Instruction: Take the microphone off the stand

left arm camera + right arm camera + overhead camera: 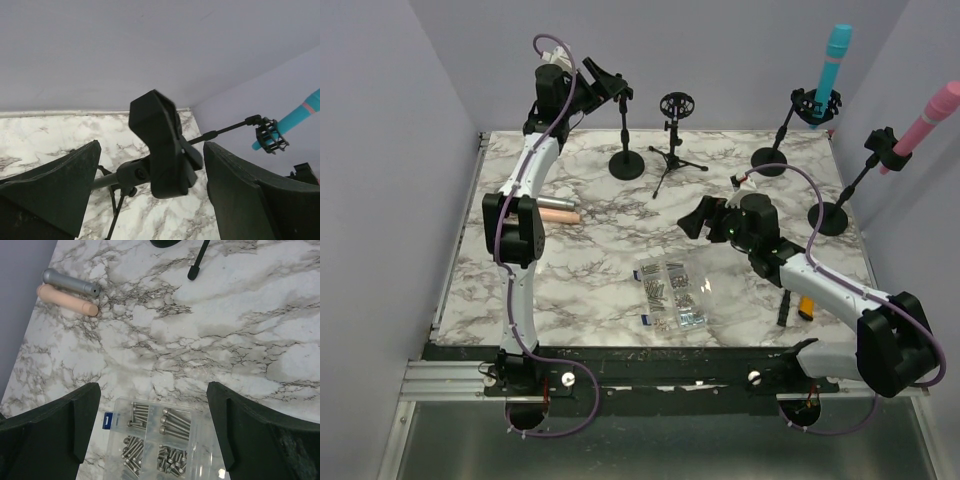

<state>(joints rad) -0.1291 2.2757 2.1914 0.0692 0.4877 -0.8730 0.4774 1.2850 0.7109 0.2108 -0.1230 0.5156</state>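
Spread wide, left hand (151, 150) around an empty black clip (162, 145), right hand (153, 387) spread over a clear screw box (160, 440), white marble surface (590, 270), purple walls (720, 40).

White arms (534, 165), black joints (516, 228), purple cables (782, 166)

I see a white surface (590, 280) veined in grey, carrying black stands (626, 165). There is a teal microphone (832, 62) and a pink microphone (923, 122), plus a peach microphone (67, 300) and a silver-grey microphone (70, 283).
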